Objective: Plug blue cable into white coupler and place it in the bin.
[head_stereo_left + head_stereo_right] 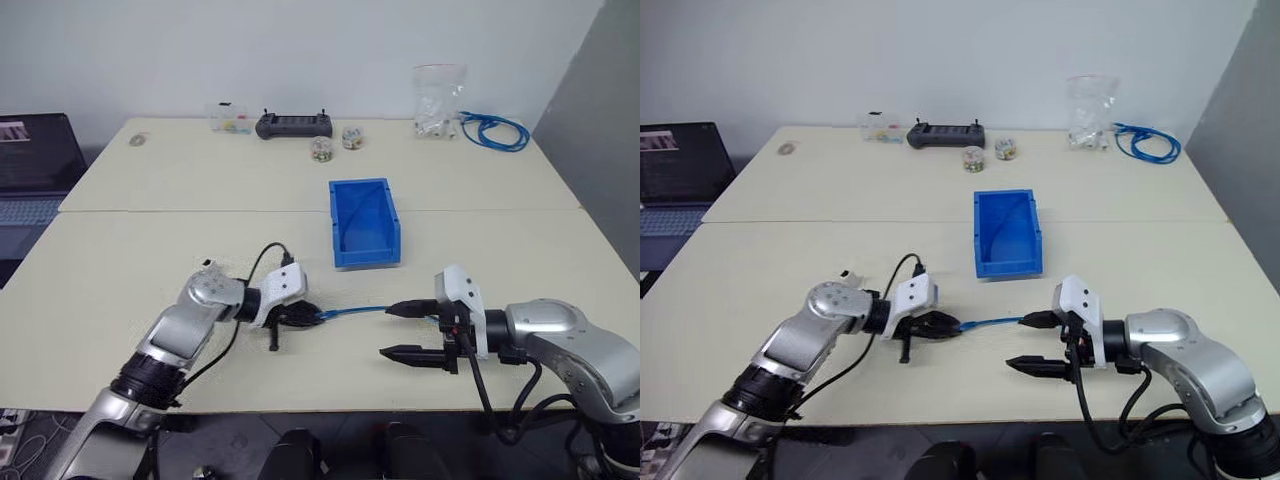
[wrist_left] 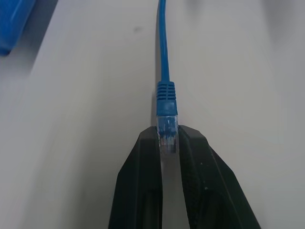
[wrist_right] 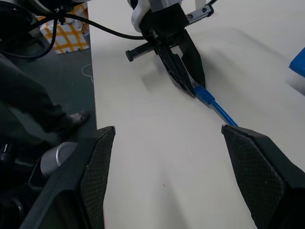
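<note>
The blue cable (image 1: 350, 311) hangs just above the table between my two grippers. My left gripper (image 1: 305, 317) is shut on its clear plug (image 2: 167, 129), which the left wrist view shows pinched between the black fingertips. The strand runs right and passes behind the upper finger of my right gripper (image 1: 388, 330), which is open and holds nothing. The right wrist view shows both its fingers spread wide, facing my left gripper (image 3: 188, 81). The bin (image 1: 333, 225) stands open-topped on the table beyond the cable. A tiny white thing (image 1: 845, 272) lies behind my left forearm; I cannot tell whether it is the white coupler.
Along the far edge are a clear box (image 1: 228, 120), a black controller (image 1: 293, 125), two small jars (image 1: 322, 148), a clear bag (image 1: 437, 100) and a coiled blue cable bundle (image 1: 495, 130). A laptop (image 1: 35, 160) sits off the table's left side.
</note>
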Robot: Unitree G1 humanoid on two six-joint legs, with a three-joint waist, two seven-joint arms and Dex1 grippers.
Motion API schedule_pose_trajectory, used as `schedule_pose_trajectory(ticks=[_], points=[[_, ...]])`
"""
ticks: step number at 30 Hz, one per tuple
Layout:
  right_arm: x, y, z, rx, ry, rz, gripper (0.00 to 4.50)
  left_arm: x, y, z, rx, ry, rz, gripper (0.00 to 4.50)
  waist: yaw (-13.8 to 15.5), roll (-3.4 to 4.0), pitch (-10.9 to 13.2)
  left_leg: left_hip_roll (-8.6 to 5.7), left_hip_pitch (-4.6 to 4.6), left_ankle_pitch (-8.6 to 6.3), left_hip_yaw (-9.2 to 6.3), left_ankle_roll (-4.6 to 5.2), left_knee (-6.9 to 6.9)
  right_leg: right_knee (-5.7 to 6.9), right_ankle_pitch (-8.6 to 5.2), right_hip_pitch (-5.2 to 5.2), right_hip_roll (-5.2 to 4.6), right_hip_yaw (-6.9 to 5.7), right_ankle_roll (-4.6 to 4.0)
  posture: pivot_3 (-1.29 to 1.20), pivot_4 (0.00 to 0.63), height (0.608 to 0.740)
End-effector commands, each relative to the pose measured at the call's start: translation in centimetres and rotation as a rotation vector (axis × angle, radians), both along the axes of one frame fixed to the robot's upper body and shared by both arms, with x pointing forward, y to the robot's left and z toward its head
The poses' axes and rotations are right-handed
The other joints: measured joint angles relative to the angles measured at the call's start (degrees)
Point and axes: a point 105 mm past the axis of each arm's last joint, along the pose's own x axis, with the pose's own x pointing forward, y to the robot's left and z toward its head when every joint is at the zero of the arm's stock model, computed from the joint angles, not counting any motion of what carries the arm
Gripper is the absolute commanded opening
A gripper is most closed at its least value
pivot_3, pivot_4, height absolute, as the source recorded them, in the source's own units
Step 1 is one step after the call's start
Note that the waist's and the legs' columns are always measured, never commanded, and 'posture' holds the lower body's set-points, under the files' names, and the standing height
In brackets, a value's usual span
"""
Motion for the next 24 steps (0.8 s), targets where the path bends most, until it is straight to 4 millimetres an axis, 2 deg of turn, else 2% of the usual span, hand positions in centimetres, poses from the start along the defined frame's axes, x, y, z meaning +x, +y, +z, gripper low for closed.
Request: schedule_pose_trajectory(ticks=[1, 7, 12, 17, 24], points=[[-1.0, 0.7, 1.1, 0.031, -0.044, 0.004, 3.80, 0.4, -1.6, 5.3, -0.176, -0.013, -0.027, 0.23, 0.02, -0.03, 0.02, 0.01, -0.13, 0.00, -0.05, -0.01, 0.12, 0.00, 0.02, -0.06, 0.00, -0.06, -0.03, 0.00, 0.150, 0.740], [-0.6, 1.2, 2.2, 0.134, -0.060, -0.087, 3.80, 0.9, -2.5, 7.3, -0.312, 0.086, -0.008, 0.23, -0.79, -0.01, 0.01, 0.02, -0.08, 0.01, -0.02, -0.02, 0.14, 0.06, 0.02, -0.06, 0.02, 0.02, -0.03, 0.00, 0.150, 0.740], [1.0, 0.0, 3.0, 0.307, -0.052, -0.213, 3.80, -0.3, -2.8, 8.5, -0.420, 0.251, -0.069, 0.23, -0.69, -0.02, 0.02, 0.02, -0.08, 0.01, -0.05, -0.02, 0.15, 0.04, 0.04, -0.04, 0.02, 0.00, -0.06, 0.00, 0.150, 0.740], [1.5, -0.3, 2.9, 0.431, 0.094, -0.237, 3.80, -1.1, -2.3, 8.6, -0.436, 0.356, -0.092, 0.23, -0.78, -0.02, 0.02, 0.00, -0.04, 0.01, 0.00, -0.02, 0.14, 0.06, 0.14, -0.04, 0.01, 0.08, -0.24, 0.00, 0.150, 0.740], [2.8, 1.3, 4.6, 0.576, 0.148, -0.215, 3.80, -1.9, -2.0, 9.0, -0.439, 0.395, -0.102, 0.23, -0.86, 0.01, 0.04, 0.01, 0.10, 0.01, 0.10, -0.02, 0.02, 0.07, 0.15, -0.04, 0.04, 0.19, -0.25, 0.00, 0.150, 0.740]])
